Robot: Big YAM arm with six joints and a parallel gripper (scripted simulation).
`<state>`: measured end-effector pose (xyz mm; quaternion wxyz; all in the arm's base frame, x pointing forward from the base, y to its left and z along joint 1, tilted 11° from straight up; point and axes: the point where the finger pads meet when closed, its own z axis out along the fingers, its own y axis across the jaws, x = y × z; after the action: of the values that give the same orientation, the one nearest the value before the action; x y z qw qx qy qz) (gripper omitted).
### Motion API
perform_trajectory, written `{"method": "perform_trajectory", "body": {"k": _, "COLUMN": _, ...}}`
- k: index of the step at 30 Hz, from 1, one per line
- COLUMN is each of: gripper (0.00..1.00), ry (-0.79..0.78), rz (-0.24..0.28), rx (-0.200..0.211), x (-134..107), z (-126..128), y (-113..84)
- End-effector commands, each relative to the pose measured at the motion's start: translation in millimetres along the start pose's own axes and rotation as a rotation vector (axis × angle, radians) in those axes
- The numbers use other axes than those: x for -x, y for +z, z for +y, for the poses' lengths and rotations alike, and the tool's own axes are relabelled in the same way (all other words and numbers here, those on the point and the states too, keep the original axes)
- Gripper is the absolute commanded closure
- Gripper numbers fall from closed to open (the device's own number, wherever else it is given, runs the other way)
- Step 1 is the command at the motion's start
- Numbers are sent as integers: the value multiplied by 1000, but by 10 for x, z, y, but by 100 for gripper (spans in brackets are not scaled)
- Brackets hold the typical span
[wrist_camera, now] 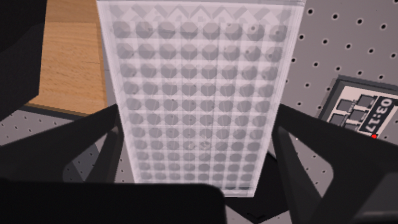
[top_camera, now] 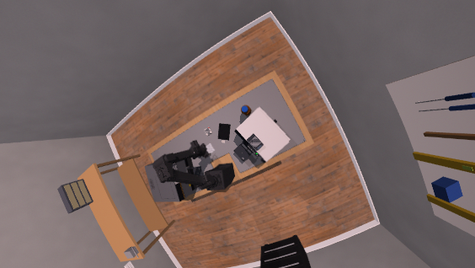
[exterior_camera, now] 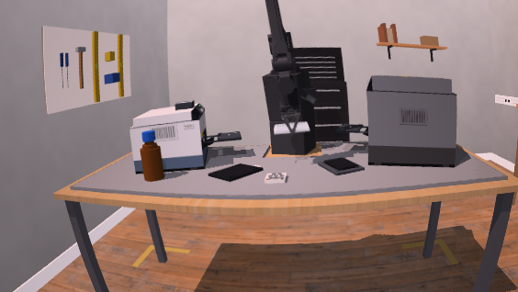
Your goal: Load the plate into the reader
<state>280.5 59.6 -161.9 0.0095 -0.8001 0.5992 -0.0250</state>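
My gripper (wrist_camera: 197,112) is shut on the clear well plate (wrist_camera: 200,95), with one finger on each long side. In the top and exterior views the gripper (exterior_camera: 289,121) holds the plate (exterior_camera: 287,129) above the bench's middle, in front of the arm's dark base. It is between the white dispenser (exterior_camera: 170,140) on the left and the grey reader (exterior_camera: 411,121) on the right. The dispenser's stage (exterior_camera: 228,135) and the reader's stage (exterior_camera: 351,129) look dark and bare. I cannot tell whether a lid is on the plate. From above the plate is a small white patch (top_camera: 209,147).
A brown capped bottle (exterior_camera: 152,156) stands in front of the dispenser. A flat black pad (exterior_camera: 235,172) and a dark framed nest (exterior_camera: 341,165) lie on the grey deck. A small white labelled item (exterior_camera: 275,177) lies between them and shows in the wrist view (wrist_camera: 362,112).
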Motion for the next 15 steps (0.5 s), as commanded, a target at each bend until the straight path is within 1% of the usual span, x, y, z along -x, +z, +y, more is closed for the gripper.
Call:
{"method": "perform_trajectory", "body": {"k": 1, "gripper": 14, "ry": -36, "rz": 2, "rx": -4, "x": 75, "z": -37, "y": -39}}
{"method": "perform_trajectory", "body": {"k": 3, "gripper": 14, "ry": -43, "rz": -1, "rx": -5, "x": 83, "z": -37, "y": -32}}
{"method": "perform_trajectory", "body": {"k": 5, "gripper": 14, "ry": -80, "rz": 6, "rx": -5, "x": 148, "z": -42, "y": -40}}
{"method": "perform_trajectory", "body": {"k": 7, "gripper": 14, "ry": -114, "rz": 2, "rx": -4, "x": 234, "z": -45, "y": -59}}
{"method": "perform_trajectory", "body": {"k": 9, "gripper": 14, "ry": -98, "rz": 1, "rx": -7, "x": 298, "z": -59, "y": -73}}
{"method": "perform_trajectory", "body": {"k": 11, "gripper": 14, "ry": -114, "rz": 9, "rx": -16, "x": 340, "z": -81, "y": -86}}
{"method": "perform_trajectory", "body": {"k": 15, "gripper": 14, "ry": -145, "rz": 13, "rx": -15, "x": 416, "z": -74, "y": -104}}
